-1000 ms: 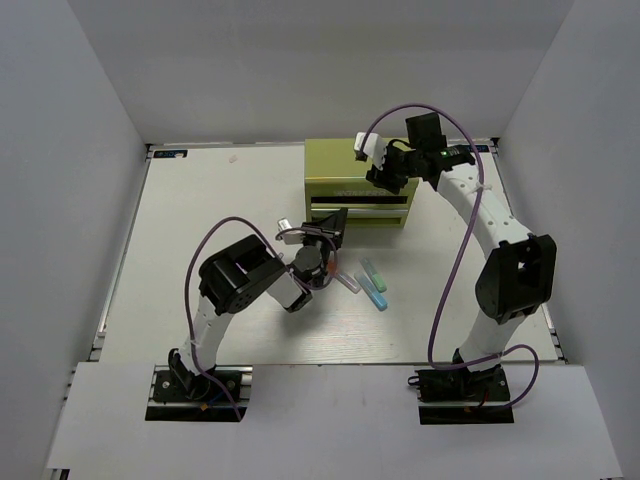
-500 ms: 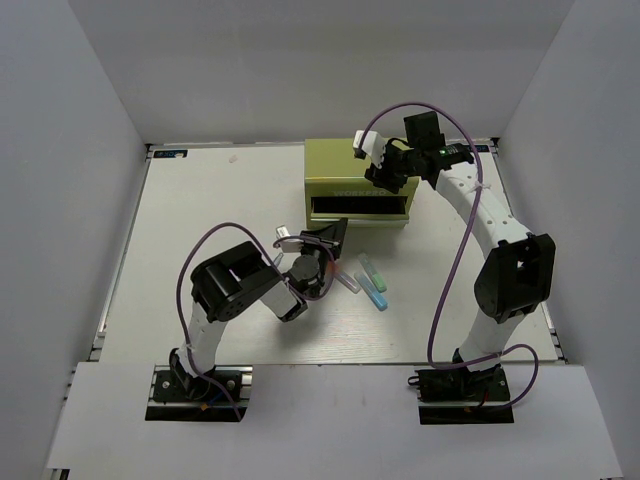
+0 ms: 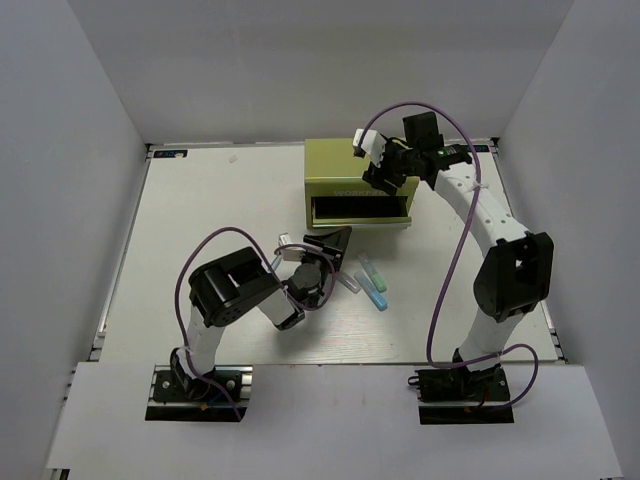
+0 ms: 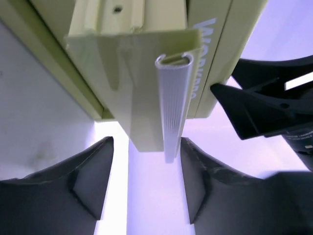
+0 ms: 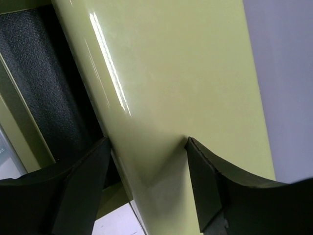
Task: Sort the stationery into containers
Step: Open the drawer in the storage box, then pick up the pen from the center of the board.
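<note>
Drawer (image 3: 360, 208) of chest (image 3: 345, 165) part-open. Left gripper (image 3: 332, 240) released, fingers straddling its handle. Right gripper (image 3: 378, 172) spread, braced on chest top. Pens (image 3: 372, 282) lie loose at chest's 6 o'clock. Sorting apparently not begun.

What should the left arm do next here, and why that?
Likely move the left gripper away from the drawer handle and down over the lilac pen to grasp it. It is open and empty, the drawer of the olive chest shows its dark open inside, and the right gripper rests on the chest top.
</note>
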Motion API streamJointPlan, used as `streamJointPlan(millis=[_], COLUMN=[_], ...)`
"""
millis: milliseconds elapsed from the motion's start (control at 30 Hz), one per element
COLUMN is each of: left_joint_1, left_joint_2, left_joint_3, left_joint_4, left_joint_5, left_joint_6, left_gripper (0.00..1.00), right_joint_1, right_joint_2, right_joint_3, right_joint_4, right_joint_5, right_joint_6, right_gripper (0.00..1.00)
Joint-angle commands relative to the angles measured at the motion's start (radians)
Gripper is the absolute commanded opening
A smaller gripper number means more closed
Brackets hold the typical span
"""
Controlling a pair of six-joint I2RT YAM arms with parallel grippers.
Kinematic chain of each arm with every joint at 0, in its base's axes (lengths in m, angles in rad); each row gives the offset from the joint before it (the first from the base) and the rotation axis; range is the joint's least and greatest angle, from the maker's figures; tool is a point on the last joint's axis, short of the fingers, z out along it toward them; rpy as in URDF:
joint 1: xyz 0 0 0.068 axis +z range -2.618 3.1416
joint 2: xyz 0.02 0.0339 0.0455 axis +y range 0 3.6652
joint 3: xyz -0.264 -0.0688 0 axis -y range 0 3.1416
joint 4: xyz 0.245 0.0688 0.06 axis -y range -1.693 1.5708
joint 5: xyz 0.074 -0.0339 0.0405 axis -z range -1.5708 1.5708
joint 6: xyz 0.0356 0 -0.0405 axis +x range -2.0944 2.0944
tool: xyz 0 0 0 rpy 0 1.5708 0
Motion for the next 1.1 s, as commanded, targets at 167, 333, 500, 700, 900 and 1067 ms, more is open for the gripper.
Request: streamJointPlan(millis=[167,333,500,700,900,1067], left_joint_1=[0.002,0.002,0.002,0.002,0.020,0.020], left_joint_2=[-0.169,-0.289,-0.487,-0.859,-1.163,-1.251], left_joint_3=[-0.103,-0.197,-0.310,-0.346,-0.277,-0.122], left_joint_4=[0.019,-0.023,-0.243,-0.758,-1.297,-1.754], left_joint_5=[0.007,0.094,0.189,0.244,0.172,0.091], left_joint_6=[0.042,0.051,0.061,0.174,0.300,0.380], left_gripper=[0.77,0.79,0.79,0.84,0.95,0.65], right_joint_1=[-0.011,-0.014,-0.012,-0.018,-0.009,0.003], right_joint_2=[-0.016,-0.132,-0.229,-0.482,-0.809,-0.826], right_joint_3=[-0.099,-0.161,-0.257,-0.475,-0.776,-0.945], right_joint_4=[0.078,0.102,0.099,0.130,0.136,0.151], right_joint_5=[0.021,0.005,-0.006,-0.053,-0.241,-0.238], right_joint_6=[0.009,-0.003,-0.015,0.049,0.192,0.315], right_gripper=[0.73,0.74,0.74,0.79,0.61,0.18])
